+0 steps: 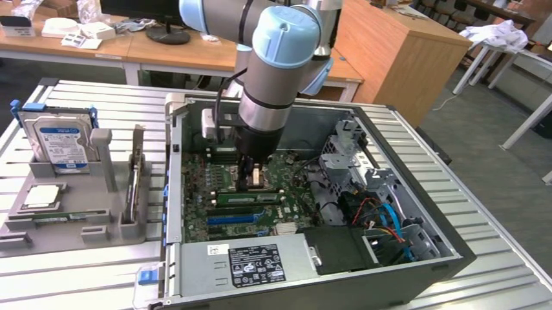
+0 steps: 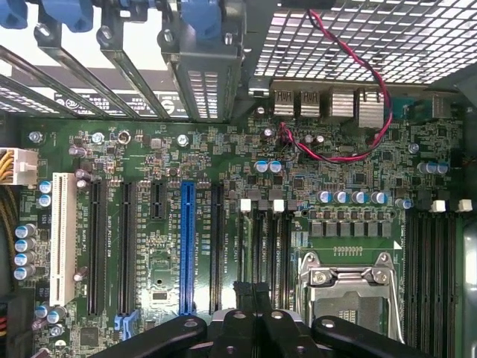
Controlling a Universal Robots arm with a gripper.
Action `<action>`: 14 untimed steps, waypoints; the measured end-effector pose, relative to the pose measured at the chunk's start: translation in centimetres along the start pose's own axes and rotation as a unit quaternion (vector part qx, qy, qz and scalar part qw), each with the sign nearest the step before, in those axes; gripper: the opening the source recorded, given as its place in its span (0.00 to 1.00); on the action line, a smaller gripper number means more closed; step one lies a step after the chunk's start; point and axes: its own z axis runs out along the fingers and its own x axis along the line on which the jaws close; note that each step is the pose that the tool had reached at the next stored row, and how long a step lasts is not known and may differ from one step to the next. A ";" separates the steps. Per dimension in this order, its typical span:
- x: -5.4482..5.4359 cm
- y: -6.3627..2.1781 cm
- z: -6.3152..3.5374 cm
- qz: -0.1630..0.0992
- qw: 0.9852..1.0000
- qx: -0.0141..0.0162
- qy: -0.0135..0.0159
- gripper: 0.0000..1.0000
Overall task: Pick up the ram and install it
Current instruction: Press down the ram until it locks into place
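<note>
Green ram [image 1: 245,197] lies in a slot on the motherboard [image 2: 313,160], just below our gripper [image 2: 253,294]; long axis crosswise in ext. view. Gripper closed, holding nothing we see.

Jaws closed over motherboard [image 2: 246,186] — blue expansion slot [image 2: 187,246], CPU socket [image 2: 346,287], red wire [image 2: 350,89] nearby
</note>
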 end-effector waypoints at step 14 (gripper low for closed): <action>0.0 -0.02 0.52 0.000 1.000 0.000 0.000 0.11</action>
